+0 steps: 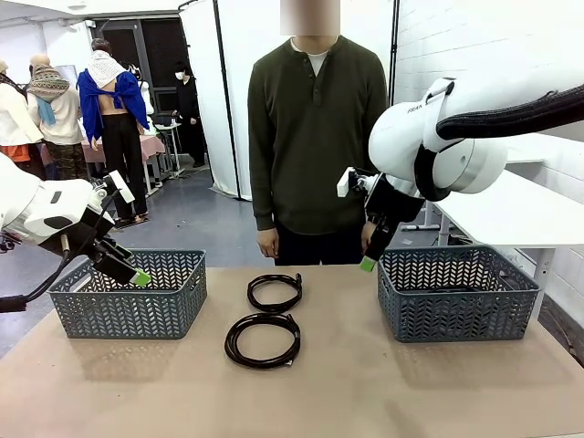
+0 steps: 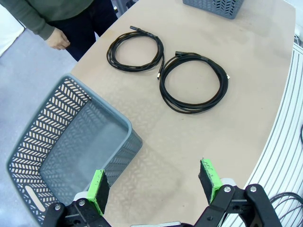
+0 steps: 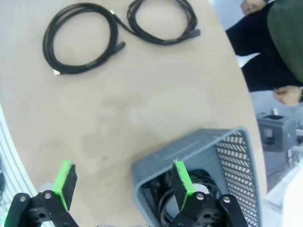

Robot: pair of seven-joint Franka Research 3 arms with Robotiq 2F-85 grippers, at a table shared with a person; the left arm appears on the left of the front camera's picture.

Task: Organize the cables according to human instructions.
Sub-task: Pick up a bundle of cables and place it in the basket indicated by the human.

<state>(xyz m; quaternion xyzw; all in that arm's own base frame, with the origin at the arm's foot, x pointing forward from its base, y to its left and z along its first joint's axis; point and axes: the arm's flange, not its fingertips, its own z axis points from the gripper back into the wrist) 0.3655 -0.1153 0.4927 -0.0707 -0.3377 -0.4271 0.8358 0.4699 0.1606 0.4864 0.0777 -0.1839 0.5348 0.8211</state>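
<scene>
Two coiled black cables lie mid-table: the farther cable (image 1: 274, 308) (image 2: 135, 69) (image 3: 161, 40) and the nearer cable (image 1: 265, 362) (image 2: 191, 109) (image 3: 71, 71), almost touching. More black cable (image 3: 161, 201) lies in the right basket (image 1: 456, 297) (image 3: 189, 151). My left gripper (image 1: 135, 274) (image 2: 154, 187) hangs open over the near right corner of the left basket (image 1: 128, 297) (image 2: 71, 142), holding nothing. My right gripper (image 1: 368, 263) (image 3: 123, 182) is open and empty above the right basket's left edge. The human (image 1: 315, 137) stands at the far side with both arms hanging down.
The left basket looks empty inside. The person's hands (image 1: 267, 243) (image 2: 57, 39) (image 3: 286, 94) hang just beyond the table's far edge. Bare tabletop (image 1: 347, 392) stretches in front of and around the two coils. A white table (image 1: 520, 214) stands behind on the right.
</scene>
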